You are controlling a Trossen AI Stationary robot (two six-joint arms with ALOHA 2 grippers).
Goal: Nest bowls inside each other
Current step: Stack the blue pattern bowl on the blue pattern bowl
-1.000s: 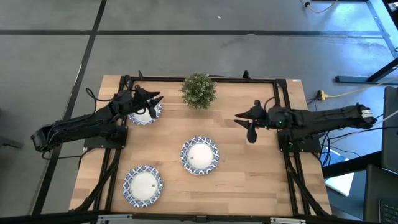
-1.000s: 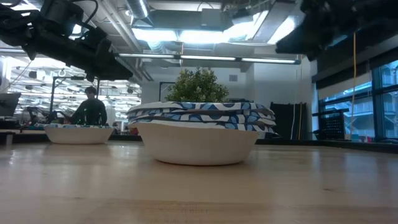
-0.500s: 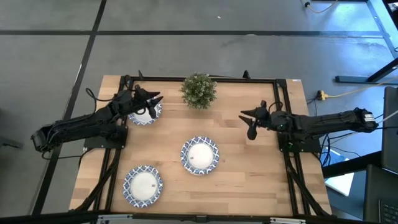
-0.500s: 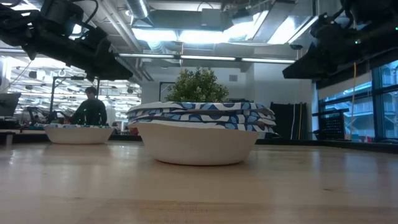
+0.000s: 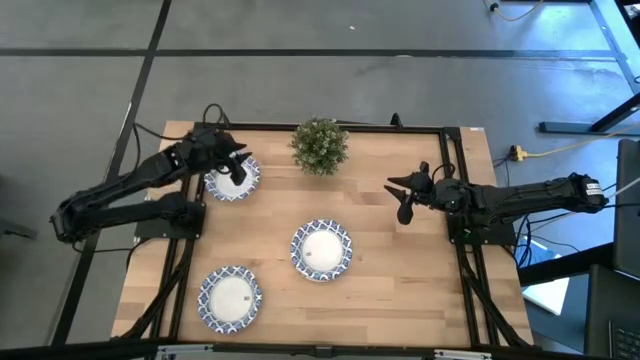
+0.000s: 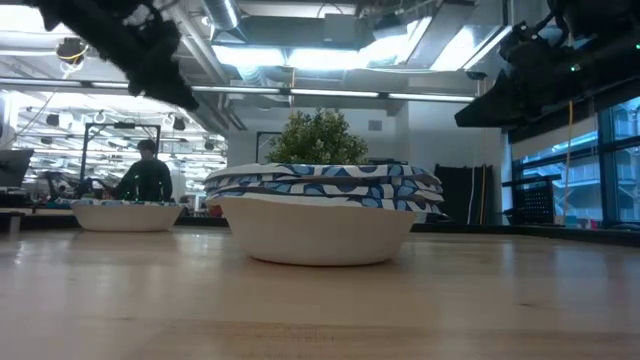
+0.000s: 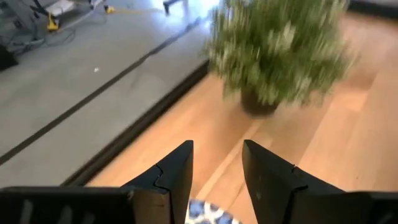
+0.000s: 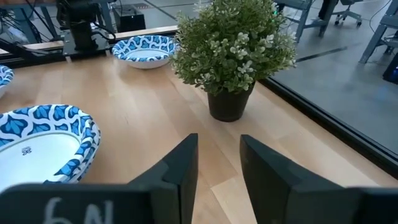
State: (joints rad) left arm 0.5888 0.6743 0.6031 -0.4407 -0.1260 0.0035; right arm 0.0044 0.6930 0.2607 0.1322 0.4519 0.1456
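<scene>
Three groups of bowls sat on the wooden table [image 5: 400,290], every one upright with its white inside facing up; being round, none had a long axis to speak of. One bowl [image 5: 232,182] lay at the far left corner, just left of the potted plant [image 5: 320,145]. A nested stack [image 5: 321,249] stood near the table's middle; in the low view its patterned rims showed layered one upon another, slightly uneven. Another bowl or stack [image 5: 230,297] rested at the near left, and how many it held could not be told.

The left gripper [image 5: 232,160] hovered above the far-left bowl, its fingers [image 7: 171,177] parted by a narrow gap and holding nothing. The right gripper [image 5: 400,197] hung over the right side of the table, well apart from every bowl, fingers [image 8: 177,171] likewise a little apart and empty.

A person [image 6: 147,175] sat in the room beyond.
</scene>
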